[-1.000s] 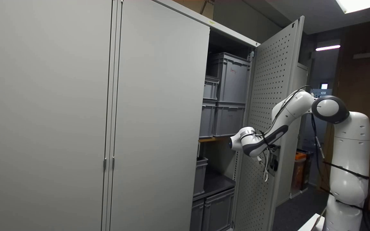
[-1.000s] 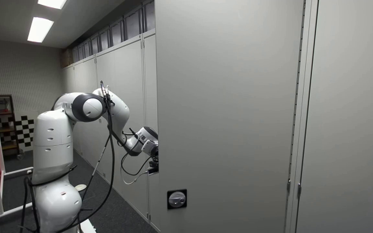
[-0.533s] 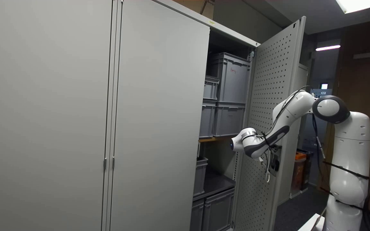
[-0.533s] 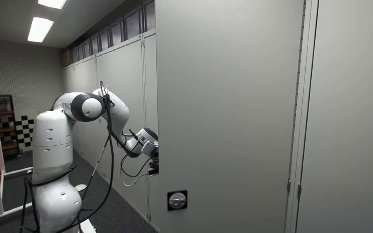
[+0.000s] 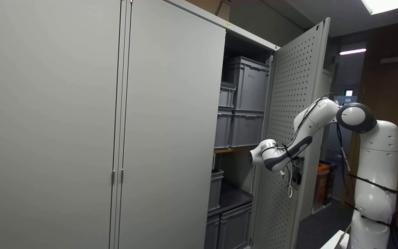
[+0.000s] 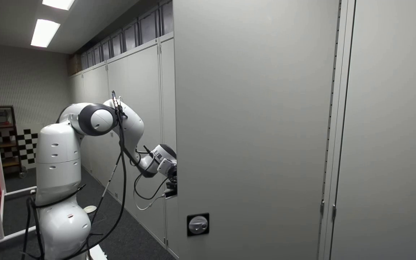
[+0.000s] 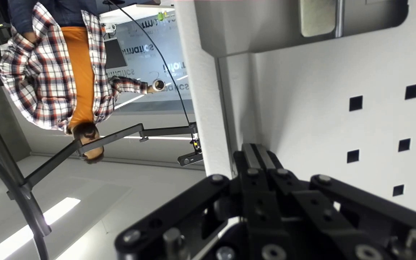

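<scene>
Hand (image 7: 259,148): fingers together, tips right by the inner face of the door (image 7: 312,97), just inside its edge; whether they touch it is unclear.
Door: standing open, its inside full of holes; in an exterior view, a round knob (image 6: 198,224) on the outside.
Bins (image 5: 250,90): grey, stacked inside the cabinet (image 5: 171,114).
Person (image 7: 79,68): well past the door, holding a cup (image 7: 158,85).

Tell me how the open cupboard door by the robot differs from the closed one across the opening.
The open door is swung outward; the closed door is shut flat. The open door shows a perforated inner face; the closed door shows a smooth outer one. The shut gripper is close beside the open door, though contact is unclear, and away from the closed door. Both are tall and pale grey.
</scene>
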Robot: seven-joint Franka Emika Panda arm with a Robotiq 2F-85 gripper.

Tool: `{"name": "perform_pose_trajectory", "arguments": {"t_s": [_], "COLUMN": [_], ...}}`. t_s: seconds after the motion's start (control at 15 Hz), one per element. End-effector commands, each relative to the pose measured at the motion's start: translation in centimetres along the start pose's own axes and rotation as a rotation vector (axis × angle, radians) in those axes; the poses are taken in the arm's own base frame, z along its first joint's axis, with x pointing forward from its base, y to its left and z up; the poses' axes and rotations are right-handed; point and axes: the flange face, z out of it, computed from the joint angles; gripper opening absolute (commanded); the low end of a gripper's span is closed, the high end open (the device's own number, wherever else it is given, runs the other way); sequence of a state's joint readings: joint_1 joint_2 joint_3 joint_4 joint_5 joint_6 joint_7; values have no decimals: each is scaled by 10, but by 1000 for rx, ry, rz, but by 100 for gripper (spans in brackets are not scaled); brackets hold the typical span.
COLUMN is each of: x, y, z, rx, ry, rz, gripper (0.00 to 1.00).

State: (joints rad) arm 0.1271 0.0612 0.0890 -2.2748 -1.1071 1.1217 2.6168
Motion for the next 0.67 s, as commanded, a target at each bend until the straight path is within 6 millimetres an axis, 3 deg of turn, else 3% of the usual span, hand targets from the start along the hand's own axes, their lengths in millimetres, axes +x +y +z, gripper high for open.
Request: {"name": "perform_pose_trajectory", "arguments": {"t_s": [0.0,0.6], "x": [34,32], "y": [-24,-26], "z": [22,38], "rx": [70,41], "ry": [46,55], "rz": [112,109], "gripper": [0,0]}}
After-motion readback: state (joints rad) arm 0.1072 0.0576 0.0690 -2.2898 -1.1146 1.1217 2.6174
